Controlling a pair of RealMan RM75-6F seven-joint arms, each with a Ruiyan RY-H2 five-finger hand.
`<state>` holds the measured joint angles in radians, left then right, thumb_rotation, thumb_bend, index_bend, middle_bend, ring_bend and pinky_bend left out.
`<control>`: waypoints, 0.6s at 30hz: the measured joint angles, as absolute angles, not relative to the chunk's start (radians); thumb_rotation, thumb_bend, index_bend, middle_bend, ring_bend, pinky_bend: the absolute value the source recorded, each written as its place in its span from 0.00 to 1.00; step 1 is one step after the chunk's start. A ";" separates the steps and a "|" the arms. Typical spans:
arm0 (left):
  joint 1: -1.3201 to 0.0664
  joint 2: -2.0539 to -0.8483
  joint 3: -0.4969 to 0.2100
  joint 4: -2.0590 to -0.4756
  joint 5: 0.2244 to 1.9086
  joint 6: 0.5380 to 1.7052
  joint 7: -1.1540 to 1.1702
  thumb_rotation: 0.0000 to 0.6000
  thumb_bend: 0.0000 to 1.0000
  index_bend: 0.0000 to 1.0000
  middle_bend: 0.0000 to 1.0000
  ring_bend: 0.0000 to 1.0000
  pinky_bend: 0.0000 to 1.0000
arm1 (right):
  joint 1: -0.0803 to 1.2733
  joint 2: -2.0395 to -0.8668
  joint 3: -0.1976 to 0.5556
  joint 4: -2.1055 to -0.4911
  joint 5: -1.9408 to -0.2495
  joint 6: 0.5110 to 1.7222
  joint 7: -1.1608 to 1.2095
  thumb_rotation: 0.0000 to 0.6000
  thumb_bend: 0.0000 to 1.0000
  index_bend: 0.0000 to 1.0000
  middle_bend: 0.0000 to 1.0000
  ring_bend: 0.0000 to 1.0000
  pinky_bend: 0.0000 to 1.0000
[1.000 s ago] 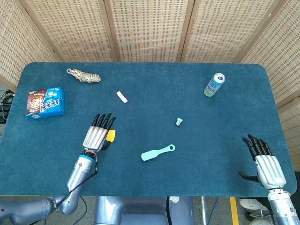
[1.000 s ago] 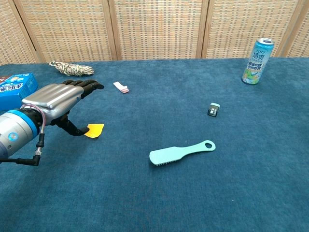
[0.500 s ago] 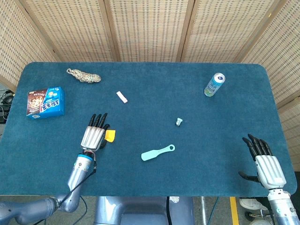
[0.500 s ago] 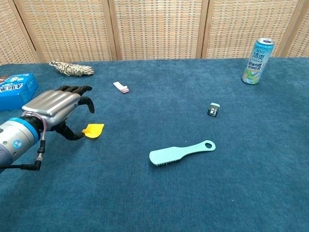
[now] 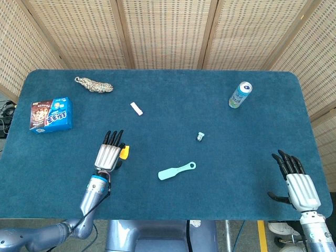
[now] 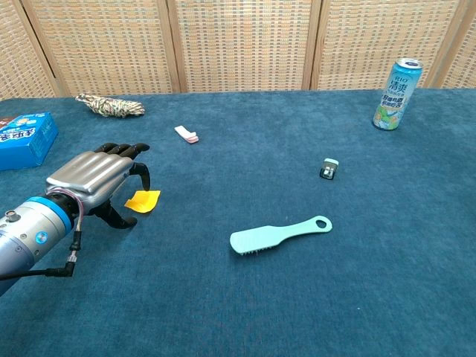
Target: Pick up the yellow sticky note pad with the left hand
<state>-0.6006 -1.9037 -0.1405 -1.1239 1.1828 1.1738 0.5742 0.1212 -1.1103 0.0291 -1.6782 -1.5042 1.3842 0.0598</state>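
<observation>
Left hand at bench level, palm-down, fingers curling but grasping nothing, beside yellow sticky note pad lying flat on bench at lower left of frame; thin pad risking sliding away under fingertips

The setting looks like a staged robot test area rather than a lived-in room. A table covered in dark teal carpet-like cloth fills both views, and woven wicker screens in wooden frames close it off just beyond the far edge, well away from the left hand. Past the right hand, off the table's near corner, grey floor with a yellow line shows.
</observation>
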 measured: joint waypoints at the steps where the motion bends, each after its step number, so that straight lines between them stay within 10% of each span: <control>1: -0.600 -1.910 -0.141 -1.116 1.185 1.176 0.575 1.00 0.26 0.39 0.00 0.00 0.00 | 0.121 -1.110 0.029 -1.678 -1.505 1.385 0.061 1.00 0.00 0.00 0.00 0.00 0.00; 18: -0.602 -1.978 -0.163 -1.017 1.192 1.173 0.573 1.00 0.30 0.47 0.00 0.00 0.00 | 0.122 -1.109 0.028 -1.678 -1.506 1.383 0.061 1.00 0.00 0.00 0.00 0.00 0.00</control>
<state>-0.6023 -1.9775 -0.1629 -1.0175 1.1925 1.1726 0.5728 0.1218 -1.1090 0.0280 -1.6779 -1.5061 1.3830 0.0607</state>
